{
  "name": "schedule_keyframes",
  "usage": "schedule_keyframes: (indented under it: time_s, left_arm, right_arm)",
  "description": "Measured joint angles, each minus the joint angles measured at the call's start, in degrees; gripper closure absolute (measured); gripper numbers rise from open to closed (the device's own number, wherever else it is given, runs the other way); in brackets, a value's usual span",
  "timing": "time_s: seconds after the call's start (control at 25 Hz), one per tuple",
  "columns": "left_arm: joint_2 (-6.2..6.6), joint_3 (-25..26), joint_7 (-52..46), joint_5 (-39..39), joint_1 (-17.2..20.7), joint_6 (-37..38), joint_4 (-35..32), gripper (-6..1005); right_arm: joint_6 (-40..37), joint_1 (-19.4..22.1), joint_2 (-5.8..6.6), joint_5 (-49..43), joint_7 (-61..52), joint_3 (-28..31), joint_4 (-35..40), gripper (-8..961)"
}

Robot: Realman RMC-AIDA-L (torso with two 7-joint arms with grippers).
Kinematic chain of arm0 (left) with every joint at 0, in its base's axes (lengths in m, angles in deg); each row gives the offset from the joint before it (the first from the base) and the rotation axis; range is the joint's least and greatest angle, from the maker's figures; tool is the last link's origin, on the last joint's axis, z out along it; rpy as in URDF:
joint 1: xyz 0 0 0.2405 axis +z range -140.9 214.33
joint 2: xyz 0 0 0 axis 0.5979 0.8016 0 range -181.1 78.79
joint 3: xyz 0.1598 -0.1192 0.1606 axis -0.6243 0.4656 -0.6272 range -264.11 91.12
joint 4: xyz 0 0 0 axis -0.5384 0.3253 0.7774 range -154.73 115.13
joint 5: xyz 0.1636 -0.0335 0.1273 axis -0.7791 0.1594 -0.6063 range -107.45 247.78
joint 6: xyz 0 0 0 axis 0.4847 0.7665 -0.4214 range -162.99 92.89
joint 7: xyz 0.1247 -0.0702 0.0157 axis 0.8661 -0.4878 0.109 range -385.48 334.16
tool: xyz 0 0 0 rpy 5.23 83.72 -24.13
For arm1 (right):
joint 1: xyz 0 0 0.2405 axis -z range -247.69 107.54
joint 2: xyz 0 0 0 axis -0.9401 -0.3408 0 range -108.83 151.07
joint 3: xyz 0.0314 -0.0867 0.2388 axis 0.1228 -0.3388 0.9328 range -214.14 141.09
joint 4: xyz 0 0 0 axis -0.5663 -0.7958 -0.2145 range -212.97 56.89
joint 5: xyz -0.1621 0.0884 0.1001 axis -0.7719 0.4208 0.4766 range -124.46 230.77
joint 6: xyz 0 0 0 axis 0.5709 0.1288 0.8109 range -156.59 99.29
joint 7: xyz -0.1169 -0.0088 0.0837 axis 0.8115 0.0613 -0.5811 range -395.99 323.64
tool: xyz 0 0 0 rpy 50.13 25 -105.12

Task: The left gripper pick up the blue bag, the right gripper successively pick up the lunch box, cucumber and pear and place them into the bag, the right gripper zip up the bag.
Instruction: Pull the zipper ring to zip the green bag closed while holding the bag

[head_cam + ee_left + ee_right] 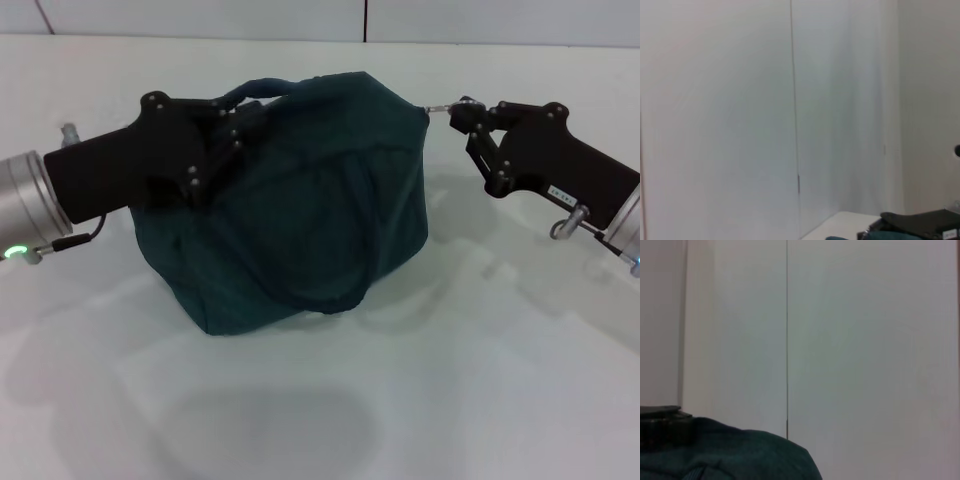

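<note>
Blue bag (300,210) sits bulging on the white counter (320,420) in the head view, spanning the gap between the two arms, its top apparently closed along most of its length. The left gripper (228,125) is closed on the bag's upper edge by a loop handle (262,90), pinning that end. At the opposite top corner the right gripper (462,110) is pinched shut on the metal zipper pull (438,107), which stands just off the end of the fabric. Lunch box, cucumber and pear are nowhere visible, so they are presumably inside. I judge the zip stroke to be at or near its end; to finish well, the right gripper should draw on along the line of the zip, away from the left gripper, while the left holds firm so the fabric stays taut and the teeth do not bunch. Pulling upward instead would lift the bag instead of seating the slider.

From the left wrist view, mostly a pale wall shows; a sliver of teal fabric (880,235) and what is probably the right gripper's dark body (920,222) lie beyond.

From the right wrist view, the bag's rounded top (740,455) fills the near field, with a dark part, likely the left gripper (662,427), on its far side.
</note>
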Motion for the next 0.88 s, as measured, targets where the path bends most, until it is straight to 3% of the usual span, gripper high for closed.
schedule_keyframes:
  time_s: [0.28,0.52,0.88]
  left_arm:
    - [-0.91,3.2,0.0,0.2,-0.2,0.0,0.1,904]
    - [-1.03,3.3,0.1,0.4,-0.9,0.0,1.0,898]
    - [-1.21,2.6,-0.3,0.4,-2.0,0.3,3.6,889]
  right_arm:
    - [1.0,-0.1,0.36,-1.1,-2.8,-0.2,-0.8,900]
    - [5.4,-0.3,0.26,-3.0,-3.0,-0.2,-0.4,890]
    - [5.6,-0.9,0.48,-3.0,-7.9,-0.2,0.4,866]
